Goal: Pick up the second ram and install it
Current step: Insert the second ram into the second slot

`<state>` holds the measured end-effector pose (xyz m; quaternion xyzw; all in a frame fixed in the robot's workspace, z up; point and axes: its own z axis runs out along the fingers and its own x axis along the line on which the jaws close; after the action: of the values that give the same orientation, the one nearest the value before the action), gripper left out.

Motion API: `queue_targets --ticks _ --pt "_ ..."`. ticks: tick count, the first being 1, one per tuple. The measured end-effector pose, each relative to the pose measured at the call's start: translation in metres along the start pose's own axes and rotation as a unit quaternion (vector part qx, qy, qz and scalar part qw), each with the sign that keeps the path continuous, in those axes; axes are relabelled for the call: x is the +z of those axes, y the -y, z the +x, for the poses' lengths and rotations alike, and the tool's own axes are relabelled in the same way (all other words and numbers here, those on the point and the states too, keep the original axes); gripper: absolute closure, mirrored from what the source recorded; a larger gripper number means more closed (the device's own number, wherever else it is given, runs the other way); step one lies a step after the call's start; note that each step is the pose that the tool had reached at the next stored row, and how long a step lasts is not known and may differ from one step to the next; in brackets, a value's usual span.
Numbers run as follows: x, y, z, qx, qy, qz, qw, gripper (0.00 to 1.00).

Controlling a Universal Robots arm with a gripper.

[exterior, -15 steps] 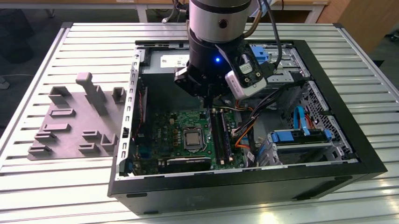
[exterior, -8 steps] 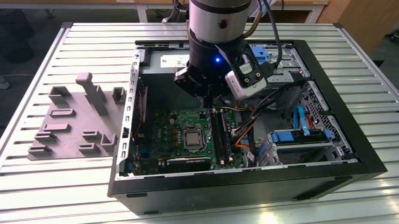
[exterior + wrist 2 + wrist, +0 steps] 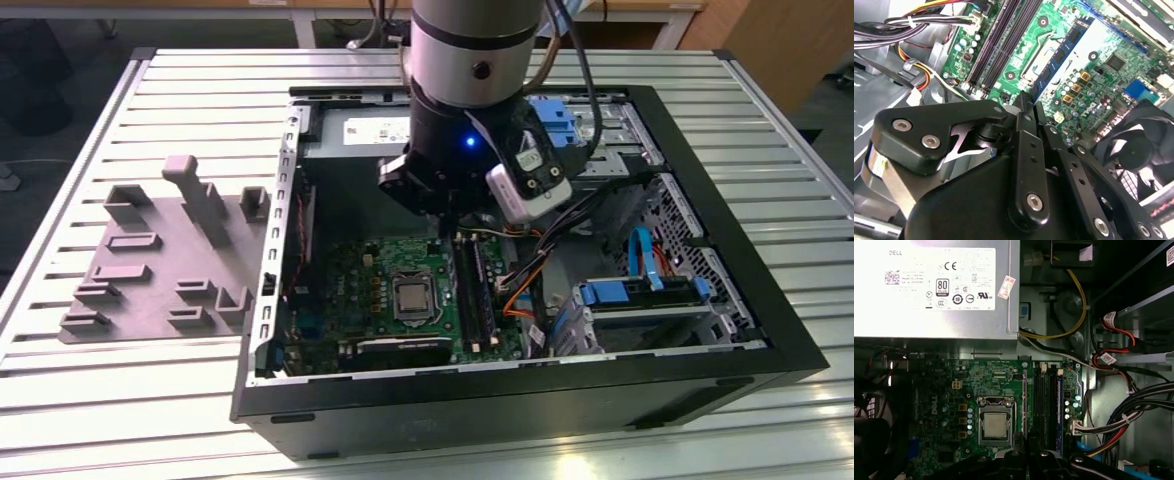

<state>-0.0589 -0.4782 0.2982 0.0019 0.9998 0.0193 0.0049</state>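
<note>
Table [image 3: 200, 80]: slatted metal, carrying the whole job.
Computer case [image 3: 534, 400]: lying open, side panel off.
Motherboard [image 3: 944, 390]: flat on the case floor, CPU socket [image 3: 994, 422] filled.
Gripper [image 3: 1026, 102]: down inside the case, fingers pinched narrow on the second ram.
Second ram [image 3: 1059, 55]: held on edge above the board, between socket and black slots [image 3: 1043, 400], seemingly not yet over a free slot.
Doing it well: probably shift sideways, line up parallel with the slot, keep level, then press straight down evenly.
</note>
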Motion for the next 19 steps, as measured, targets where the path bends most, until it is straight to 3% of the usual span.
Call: queue_targets --ticks 8,19 --pt "0.0137 0.0005 -0.0060 0.000 0.0000 0.0000 1.0000 0.86" --pt "0.0148 0.0006 -0.0061 0.000 0.0000 0.0000 1.0000 0.86"
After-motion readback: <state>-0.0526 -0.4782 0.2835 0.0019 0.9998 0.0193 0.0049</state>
